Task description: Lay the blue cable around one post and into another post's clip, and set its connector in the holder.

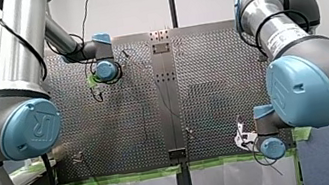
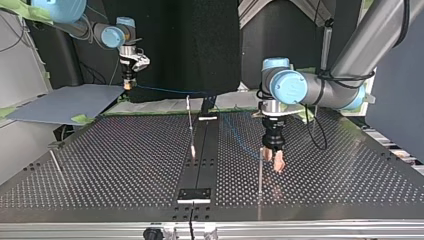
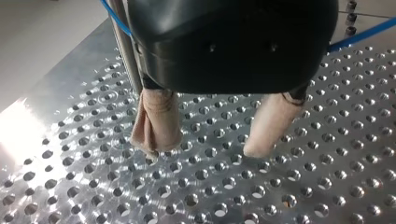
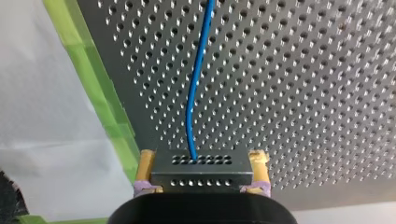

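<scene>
Connector (image 4: 201,173) (clamped by right gripper (image 4: 203,158)) trails blue cable (image 4: 196,84) straight ahead.

The thin blue cable (image 4: 196,84) runs toward twelve o'clock from its dark connector (image 4: 201,171), clamped in my right pincer (image 4: 203,158).

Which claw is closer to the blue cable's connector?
Right: my right gripper is shut on the connector; my left gripper hangs open over the table, far from it.
</scene>
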Tool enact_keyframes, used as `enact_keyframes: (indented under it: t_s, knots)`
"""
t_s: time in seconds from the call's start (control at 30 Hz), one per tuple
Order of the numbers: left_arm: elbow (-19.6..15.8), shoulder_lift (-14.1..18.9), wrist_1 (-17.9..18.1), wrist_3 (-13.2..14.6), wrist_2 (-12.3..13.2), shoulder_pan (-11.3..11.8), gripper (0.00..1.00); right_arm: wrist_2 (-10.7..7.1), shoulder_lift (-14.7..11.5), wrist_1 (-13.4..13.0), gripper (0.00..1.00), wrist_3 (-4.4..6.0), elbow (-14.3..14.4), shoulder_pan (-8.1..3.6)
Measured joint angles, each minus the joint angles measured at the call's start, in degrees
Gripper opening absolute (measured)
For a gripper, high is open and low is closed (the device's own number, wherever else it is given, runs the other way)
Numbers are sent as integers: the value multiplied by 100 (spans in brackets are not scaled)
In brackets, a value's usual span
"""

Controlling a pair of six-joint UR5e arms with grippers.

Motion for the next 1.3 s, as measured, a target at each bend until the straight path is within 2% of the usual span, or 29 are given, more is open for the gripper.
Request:
enact_keyframes:
  t_s: [0.13,0.27,0.33,0.43,0.67,0.77,0.93,1.13,1.3]
  knots:
    - [0,-1,3,6,-4,-21,100,-157,41,6,0,133,3,-196]
    - [0,-1,-1,16,-9,-34,100,-379,117,-58,0,210,-3,-427]
    - [0,-1,-1,31,-10,-39,100,-468,203,-137,0,211,-40,-553]
    - [0,0,-2,49,-14,-47,100,-510,347,-205,0,190,-147,-716]
    - [0,0,-10,97,-17,-55,100,-493,683,-217,0,160,-344,-1042]
    - [0,-1,-11,106,-42,-55,100,-485,845,-198,0,164,-493,-1092]
    - [0,0,-11,108,-72,-54,100,-481,1156,-126,0,149,-774,-1084]
    - [0,-1,-11,92,-77,-55,100,-482,1532,-76,0,142,-862,-1070]
    - [0,-1,-17,84,-77,-56,100,-484,1703,-52,0,152,-902,-1070]
